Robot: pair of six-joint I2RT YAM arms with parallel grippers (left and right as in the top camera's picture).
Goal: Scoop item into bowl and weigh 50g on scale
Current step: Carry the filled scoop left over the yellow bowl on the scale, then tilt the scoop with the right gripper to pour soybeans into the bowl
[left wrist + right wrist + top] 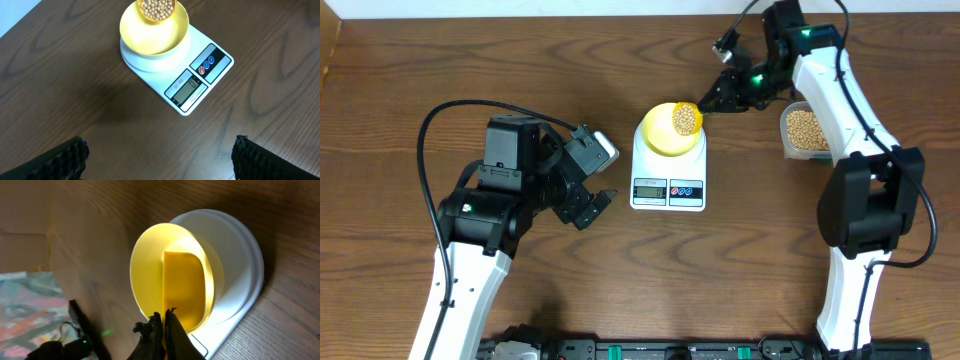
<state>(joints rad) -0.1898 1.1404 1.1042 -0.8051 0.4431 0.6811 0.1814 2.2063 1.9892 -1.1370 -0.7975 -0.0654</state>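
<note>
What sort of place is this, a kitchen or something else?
Probably a robotics lab bench, not a kitchen: a left arm and a right arm stand at a wooden table holding a scale and bowl.

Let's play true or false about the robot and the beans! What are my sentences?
1. The bowl sits on the scale. True.
2. The scoop over the bowl is empty. False: it is full of beans.
3. The left gripper holds the scoop. False: the right gripper holds it, and the left gripper is open with nothing in it.
4. A tub with more beans stands by the right arm. True.
</note>
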